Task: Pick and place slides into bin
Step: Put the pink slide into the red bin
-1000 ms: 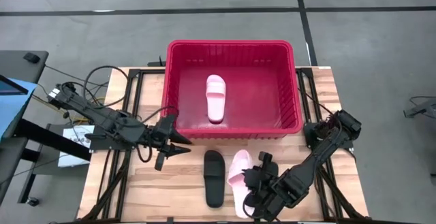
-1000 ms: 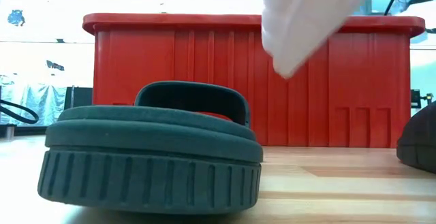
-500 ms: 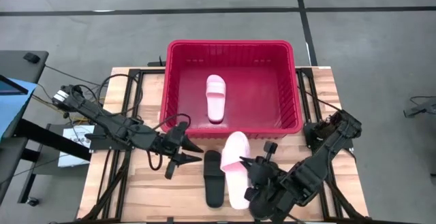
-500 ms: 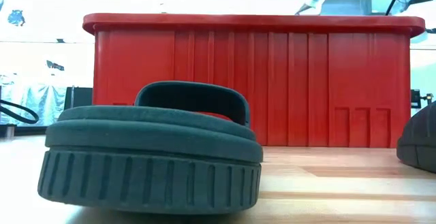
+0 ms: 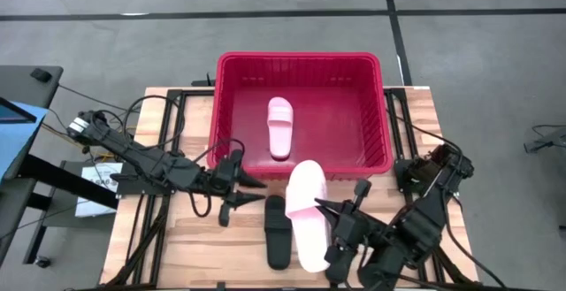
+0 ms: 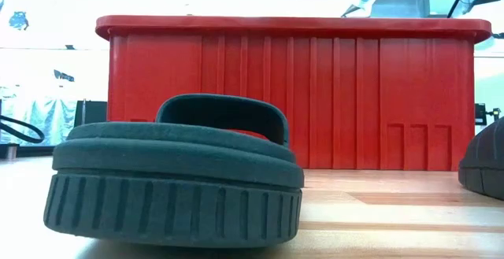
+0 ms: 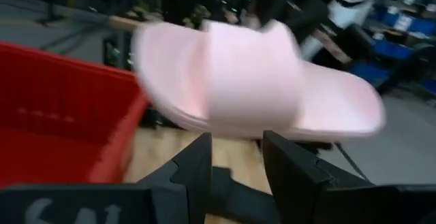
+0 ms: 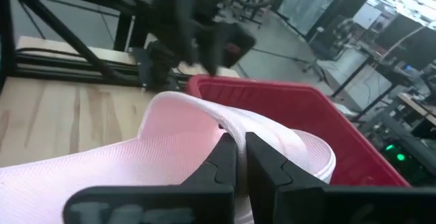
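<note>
The red bin [image 5: 234, 70] stands at the table's far middle with one pale pink slide [image 5: 280, 126] lying flat on its floor. My right gripper [image 5: 334, 223] is shut on the second pink slide [image 5: 305, 204], held above the table with its far end over the bin's near rim. One black slide [image 5: 277, 231] rests sole down on the table beside it and fills the low view [image 6: 173, 180]. A dark shape at the low view's right edge [image 6: 482, 168] may be the other black slide. My left gripper [image 5: 252, 192] is open and empty, left of the pink slide, which shows beyond its fingers [image 7: 259, 94]. My right gripper pinches the pink slide's wide strap at its edge [image 8: 225, 127] between its two fingers. The fingers come from the table's right and near side, slanting. The slide is lifted clear of the table, roughly level, sole down.
The bin's near wall [image 6: 299, 94] rises well above the slides on the table. Bare wood lies on the near left [image 5: 168, 247]. Black frame rails and cables run along both table sides [image 5: 164, 149]. My right arm covers the near right corner [image 5: 416, 229].
My right gripper has gone up and toward the far edge with the pink slide, which has risen out of the low view and now reaches the bin's near rim. My left gripper has moved toward the table's right, closer to the slides, still open.
</note>
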Available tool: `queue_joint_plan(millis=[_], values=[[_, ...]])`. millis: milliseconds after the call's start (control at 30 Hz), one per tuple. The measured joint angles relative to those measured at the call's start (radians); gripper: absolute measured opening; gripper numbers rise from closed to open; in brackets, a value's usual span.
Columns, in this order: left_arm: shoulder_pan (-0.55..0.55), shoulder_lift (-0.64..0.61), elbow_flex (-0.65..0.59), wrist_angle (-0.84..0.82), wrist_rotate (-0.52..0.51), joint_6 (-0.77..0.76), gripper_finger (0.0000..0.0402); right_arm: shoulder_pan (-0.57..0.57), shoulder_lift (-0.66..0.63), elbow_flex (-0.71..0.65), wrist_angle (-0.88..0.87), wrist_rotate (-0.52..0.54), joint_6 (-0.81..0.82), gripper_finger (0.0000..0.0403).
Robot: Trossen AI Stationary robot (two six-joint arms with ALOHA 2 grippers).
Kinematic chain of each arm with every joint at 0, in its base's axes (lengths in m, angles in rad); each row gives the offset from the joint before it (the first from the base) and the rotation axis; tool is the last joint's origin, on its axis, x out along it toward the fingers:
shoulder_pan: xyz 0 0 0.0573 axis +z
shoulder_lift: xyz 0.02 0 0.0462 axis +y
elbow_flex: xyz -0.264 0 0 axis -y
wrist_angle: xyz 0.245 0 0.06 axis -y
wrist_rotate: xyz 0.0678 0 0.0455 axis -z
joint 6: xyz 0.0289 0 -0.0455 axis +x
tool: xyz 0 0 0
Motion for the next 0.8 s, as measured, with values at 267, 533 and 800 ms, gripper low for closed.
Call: queue_joint_plan(millis=[267,533,800], values=[[0.167,-0.005,0.054,0.012,0.199,-0.139,0.0122,0.017,0.000,0.000,0.000,-0.004,-0.060,0.0001],[0.367,0.001,0.093,-0.004,0.671,-0.306,0.0122,0.017,0.000,0.000,0.055,-0.044,-0.196,0.0001],[0.451,0.042,0.099,-0.002,0.937,-0.376,0.0122,0.005,0.000,0.000,0.159,-0.090,-0.361,0.0001]])
